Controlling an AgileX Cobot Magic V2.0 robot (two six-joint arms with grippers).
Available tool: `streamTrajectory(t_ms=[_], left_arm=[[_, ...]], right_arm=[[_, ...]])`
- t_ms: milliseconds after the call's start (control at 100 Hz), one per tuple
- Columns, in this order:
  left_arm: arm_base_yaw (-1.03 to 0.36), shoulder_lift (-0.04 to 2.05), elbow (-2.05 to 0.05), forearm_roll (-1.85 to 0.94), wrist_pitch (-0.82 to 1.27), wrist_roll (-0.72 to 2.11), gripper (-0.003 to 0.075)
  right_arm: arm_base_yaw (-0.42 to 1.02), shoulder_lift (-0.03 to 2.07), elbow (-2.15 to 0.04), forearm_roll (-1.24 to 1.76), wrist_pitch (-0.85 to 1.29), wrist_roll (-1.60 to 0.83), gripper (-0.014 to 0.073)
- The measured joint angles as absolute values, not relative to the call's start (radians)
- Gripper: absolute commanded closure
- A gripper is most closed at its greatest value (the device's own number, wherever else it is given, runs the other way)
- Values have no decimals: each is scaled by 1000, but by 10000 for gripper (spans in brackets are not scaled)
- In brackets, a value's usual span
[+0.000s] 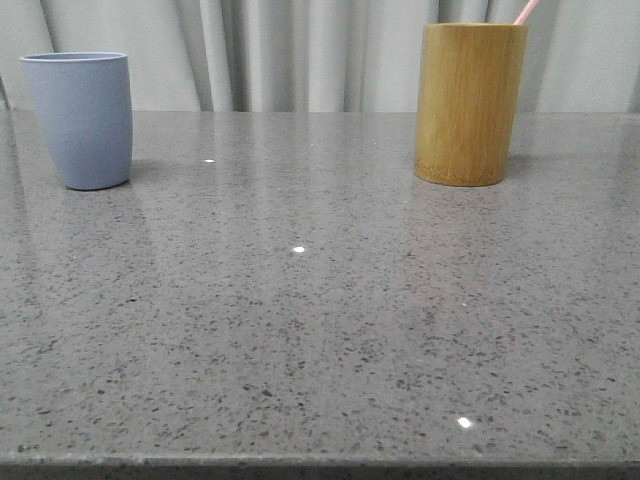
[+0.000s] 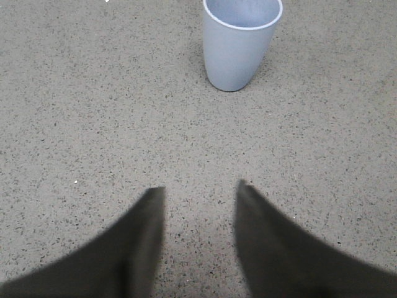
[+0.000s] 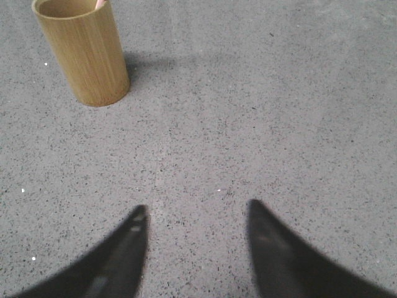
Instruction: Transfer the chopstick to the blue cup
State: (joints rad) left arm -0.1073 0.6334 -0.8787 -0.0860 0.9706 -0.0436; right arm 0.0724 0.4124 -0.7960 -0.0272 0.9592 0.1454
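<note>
As we read the scene from left to right, the blue cup stands upright at the far left of the grey speckled tabletop, its mouth open and, as seen from the left wrist, holding nothing. Well apart from it, at the far right, stands the bamboo cylinder, and the chopstick rests inside it, a short pink tip leaning out past the rim toward the right. From the left wrist we see the left pincer spread open over bare stone, facing the blue cup; from the right wrist, the right pincer is likewise spread open and empty, with the bamboo cylinder some way ahead of it.

We judge the main risks to be these: so little of the stick shows above the rim that a grasp may slip off its thin shaft; a pincer coming in low could knock the tall cylinder over; and the stick, being long, may tip the light tapered cup or lean out of it once released.

Between the two vessels the tabletop lies open, giving free room for carrying. Both stand near the far edge by the curtain, and the near edge runs along the foot of the front view
</note>
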Motion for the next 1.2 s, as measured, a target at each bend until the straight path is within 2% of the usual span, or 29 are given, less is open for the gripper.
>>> streamTrajectory(t_ms=[60, 100, 320, 460, 1200], left_arm=[[-107, 633, -879, -86, 971, -43, 45], [-107, 633, -879, -86, 971, -41, -1], [-107, 634, -881, -123, 955, -39, 97], [-107, 684, -907, -166, 900, -39, 102], [-107, 1455, -1377, -175, 839, -12, 102]], right_arm=[[72, 412, -796, -27, 955, 145, -69], [72, 412, -796, -27, 953, 145, -66], [72, 412, -796, -27, 945, 145, -61], [72, 412, -796, -27, 941, 145, -61], [72, 412, -796, -27, 941, 143, -61]])
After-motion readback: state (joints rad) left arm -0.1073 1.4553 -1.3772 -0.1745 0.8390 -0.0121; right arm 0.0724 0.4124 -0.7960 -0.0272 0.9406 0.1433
